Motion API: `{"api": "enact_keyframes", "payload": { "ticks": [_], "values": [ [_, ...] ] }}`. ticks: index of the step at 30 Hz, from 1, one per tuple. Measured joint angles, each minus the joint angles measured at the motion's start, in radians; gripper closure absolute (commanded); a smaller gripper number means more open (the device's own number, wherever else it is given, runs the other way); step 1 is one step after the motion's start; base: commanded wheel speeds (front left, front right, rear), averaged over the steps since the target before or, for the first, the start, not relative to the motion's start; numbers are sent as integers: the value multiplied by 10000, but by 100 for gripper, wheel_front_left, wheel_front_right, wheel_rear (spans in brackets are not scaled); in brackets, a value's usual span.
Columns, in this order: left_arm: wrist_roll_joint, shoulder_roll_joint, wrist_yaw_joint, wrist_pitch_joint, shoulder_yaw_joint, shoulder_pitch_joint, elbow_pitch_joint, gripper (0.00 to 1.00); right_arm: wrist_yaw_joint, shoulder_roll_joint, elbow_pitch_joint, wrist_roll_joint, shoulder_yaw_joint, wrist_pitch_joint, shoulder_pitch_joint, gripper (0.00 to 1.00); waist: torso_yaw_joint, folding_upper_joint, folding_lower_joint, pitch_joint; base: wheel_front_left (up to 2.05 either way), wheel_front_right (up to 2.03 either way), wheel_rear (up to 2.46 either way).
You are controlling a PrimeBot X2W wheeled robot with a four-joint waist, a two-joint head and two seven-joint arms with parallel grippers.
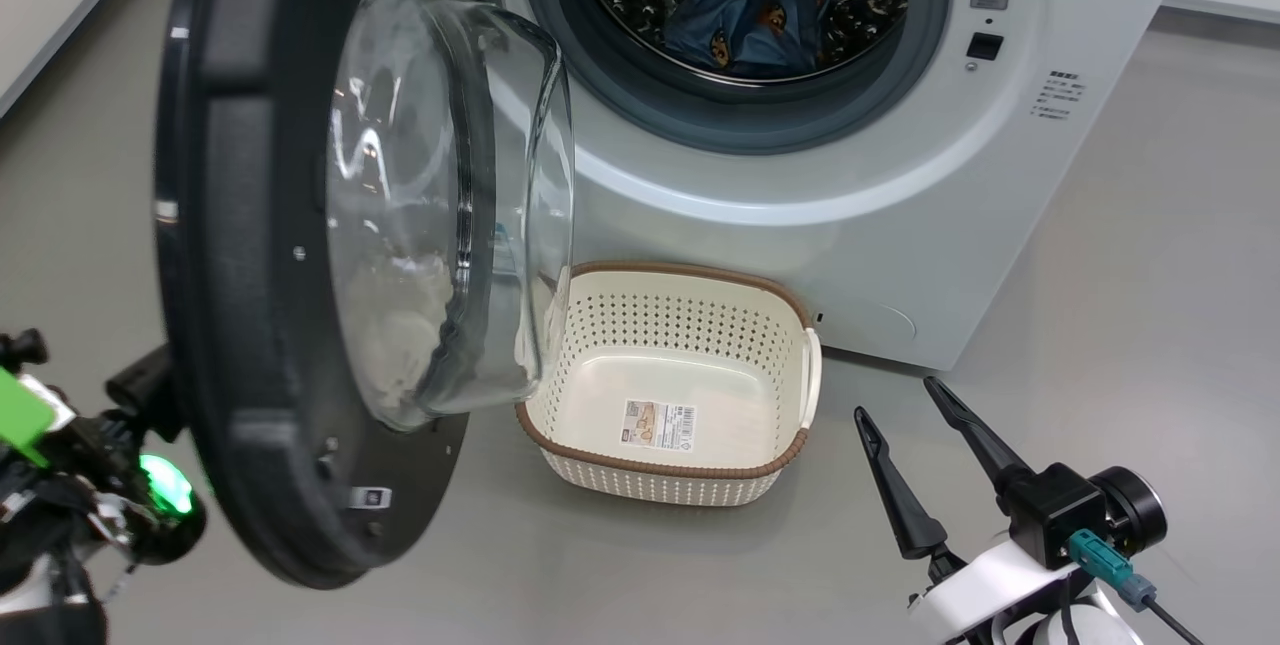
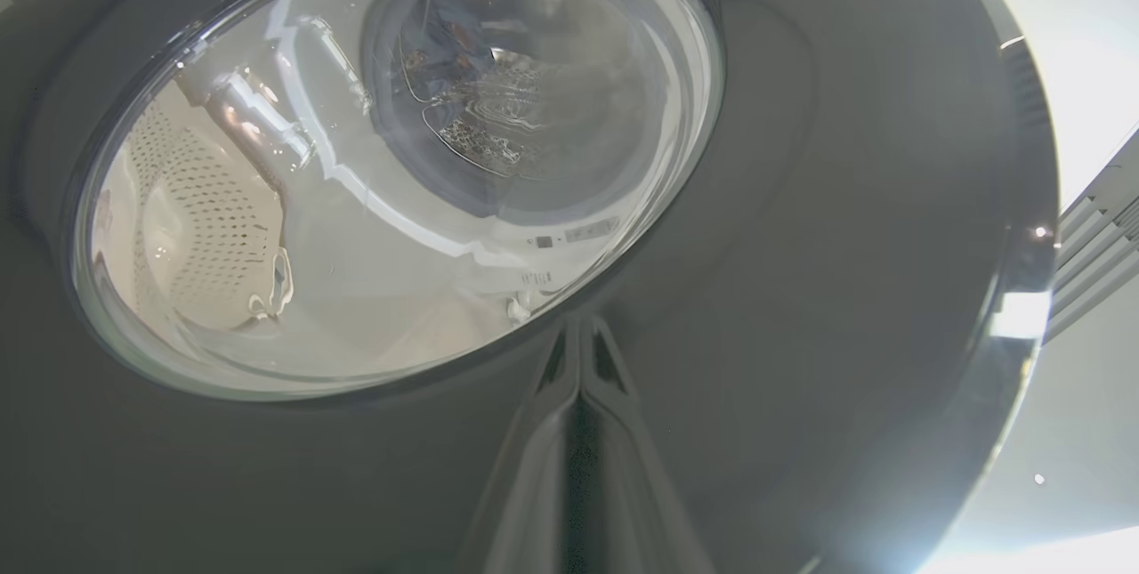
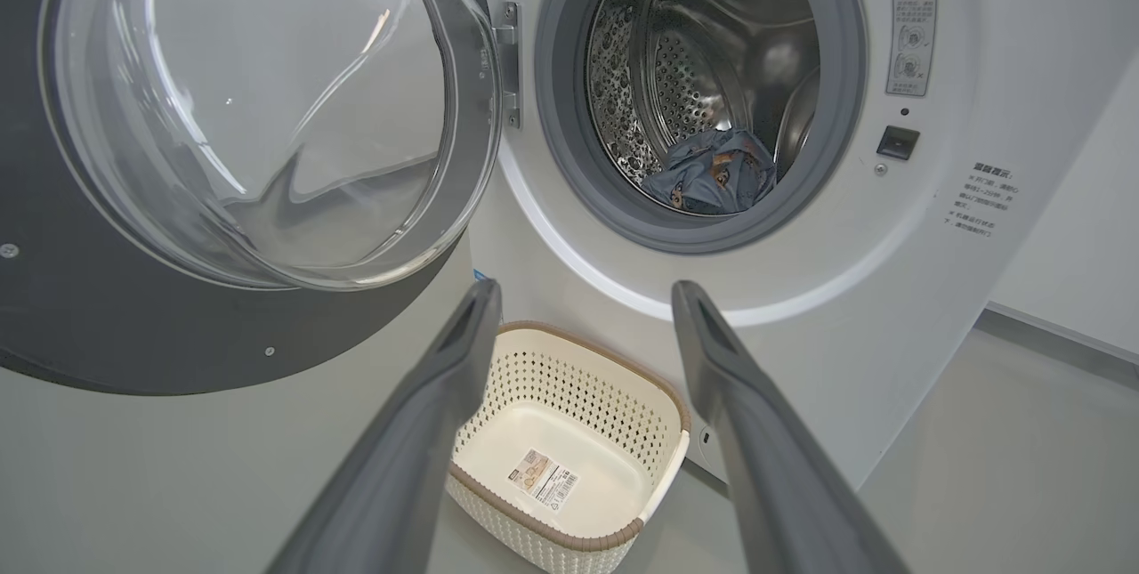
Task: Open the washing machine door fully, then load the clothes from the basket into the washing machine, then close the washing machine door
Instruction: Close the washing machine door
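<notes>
The washing machine (image 1: 800, 255) has a smooth white shell, faintly glossy, a matt grey rubber gasket (image 1: 720, 120) and a bright perforated steel drum (image 3: 685, 67). Inside the washing machine the clothes (image 1: 750, 5) are soft cloth. The washing machine door (image 1: 250, 325) joins clear glossy glass to black plastic, perhaps matt. Before the washing machine the basket (image 1: 690, 320) is cream plastic with a paper sticker (image 1: 658, 423). The fingers (image 3: 400, 449) of my right gripper (image 3: 585, 287) look matt grey.

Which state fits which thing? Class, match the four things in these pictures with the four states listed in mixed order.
Things:
1. clothes
2. basket
3. washing machine door
4. right pincer

States:
a. swung open
b. inside the washing machine
c. empty
d. open, holding nothing

Pairs: 1-b, 2-c, 3-a, 4-d
</notes>
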Motion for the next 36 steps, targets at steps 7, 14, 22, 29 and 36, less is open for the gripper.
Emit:
{"api": "enact_keyframes", "payload": {
  "ticks": [7, 14, 22, 29, 36],
  "values": [
    [-29, -1129, 8, -42, -683, 584, -1398, 100, 0, 171, 15, -2, 38, 0, 34, 0, -393, 0, 0, -122, 0, 0, 0],
    [184, -1287, 6, -945, -1618, 797, -2316, 100, 0, 190, 25, -2, 121, 0, 50, 0, -992, 0, 0, -193, 0, 0, 0],
    [512, -1133, 10, -2119, -2452, 883, -2357, 100, 0, 186, 38, -4, 228, 0, 45, 0, -1732, 0, 0, -213, 0, 0, 0],
    [178, -1118, -8, -3325, -3452, 857, -2316, 100, 0, 201, 100, -4, 424, 0, 39, 0, -2464, 0, 0, -221, 0, 0, 0],
    [125, -1099, -188, -4335, -4105, 789, -2021, 100, 0, 184, 125, -4, 464, 0, 28, 0, -3180, 0, 0, -235, 0, 0, 0]
  ]
}}
